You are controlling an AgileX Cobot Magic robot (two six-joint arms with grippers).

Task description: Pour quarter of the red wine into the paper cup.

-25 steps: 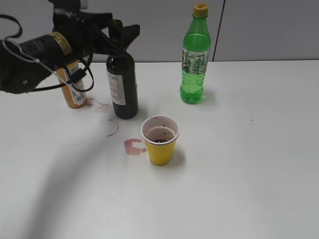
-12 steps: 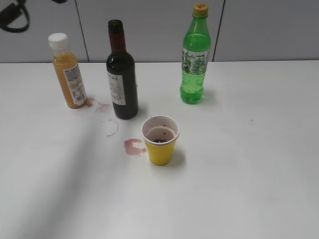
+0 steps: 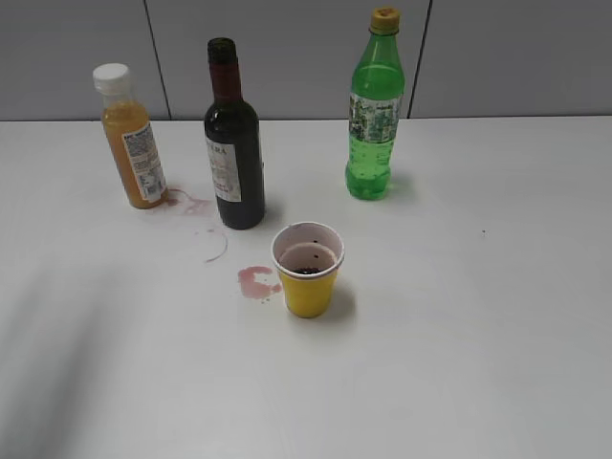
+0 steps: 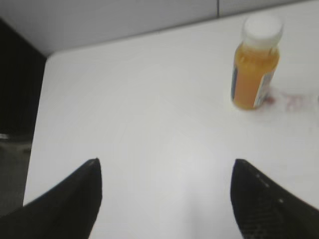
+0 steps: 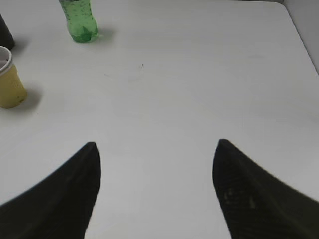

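The red wine bottle (image 3: 234,153), dark glass with maroon neck foil and a white label, stands upright and uncapped at the back left of the table. The yellow paper cup (image 3: 307,271) stands in front of it with dark red liquid at its bottom; it also shows at the left edge of the right wrist view (image 5: 9,79). My left gripper (image 4: 164,167) is open and empty over bare table, left of the bottles. My right gripper (image 5: 155,147) is open and empty over bare table, right of the cup. Neither gripper shows in the exterior view.
An orange juice bottle (image 3: 131,139) with a white cap stands left of the wine; it also shows in the left wrist view (image 4: 255,64). A green soda bottle (image 3: 374,110) stands at the back right. Pink wine stains (image 3: 256,281) mark the table near the cup.
The left arm, which stood by the wine bottle's neck one second ago, has withdrawn to the left and left the exterior view. Bottles and cup have not moved.
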